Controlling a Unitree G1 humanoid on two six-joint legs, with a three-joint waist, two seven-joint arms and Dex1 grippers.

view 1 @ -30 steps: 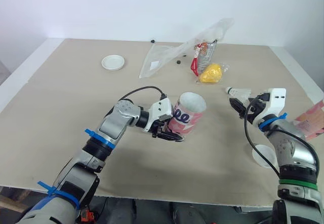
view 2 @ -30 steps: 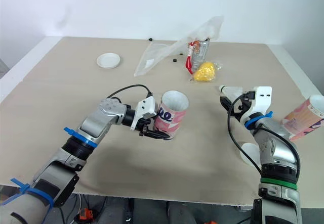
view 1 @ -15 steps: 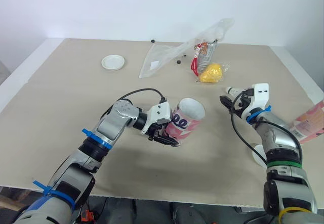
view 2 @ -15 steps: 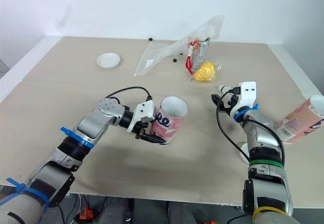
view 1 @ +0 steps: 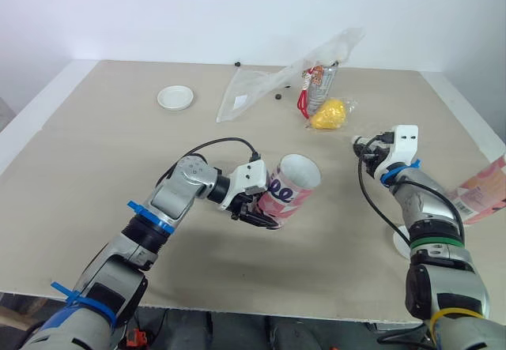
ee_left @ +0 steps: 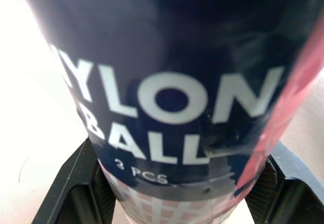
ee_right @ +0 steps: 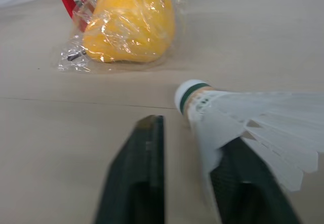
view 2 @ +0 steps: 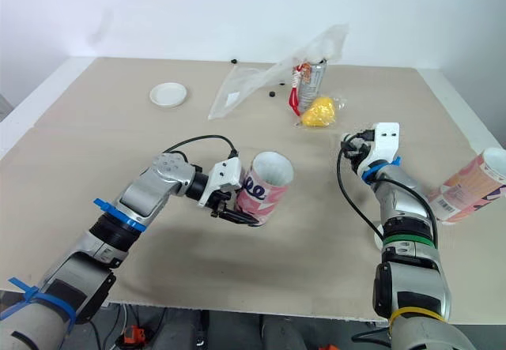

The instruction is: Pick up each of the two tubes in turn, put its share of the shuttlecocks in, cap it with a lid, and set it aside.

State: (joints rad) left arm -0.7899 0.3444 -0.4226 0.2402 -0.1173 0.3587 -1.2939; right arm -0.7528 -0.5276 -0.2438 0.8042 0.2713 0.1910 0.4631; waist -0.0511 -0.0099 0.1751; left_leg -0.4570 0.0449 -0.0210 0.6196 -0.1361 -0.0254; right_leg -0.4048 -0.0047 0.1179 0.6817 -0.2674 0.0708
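1. Jaws on the left arm are clamped on the lower body of a pink-and-navy shuttlecock tube (view 1: 291, 186), one on each side. The tube is held tilted over the table, its open mouth up and turned toward the robot's right.
2. To the right of that tube, well apart from it, the right jaws are closing on a white shuttlecock (ee_right: 253, 118) that lies on the table. Its green-banded cork points toward the tube. The skirt lies against one jaw, and the pair is not yet clamped on it.
3. Everything rests on a wide beige table (view 1: 95, 152) with a pale rim, and a plain white wall stands behind it.
4. Beyond the tube lie a crumpled clear plastic bag (view 1: 261, 89), a can with a red cord (view 1: 319, 85) and a yellow lump in cellophane (view 1: 330, 114).
5. Beyond the tube and to its left, well apart, sits a round white lid (view 1: 175, 97).
6. Far right of the tube, a second pink tube (view 2: 466, 192) stands upright near the table's edge.
7. Another white lid (view 1: 398, 241) lies between the two tubes, partly hidden by the right arm.
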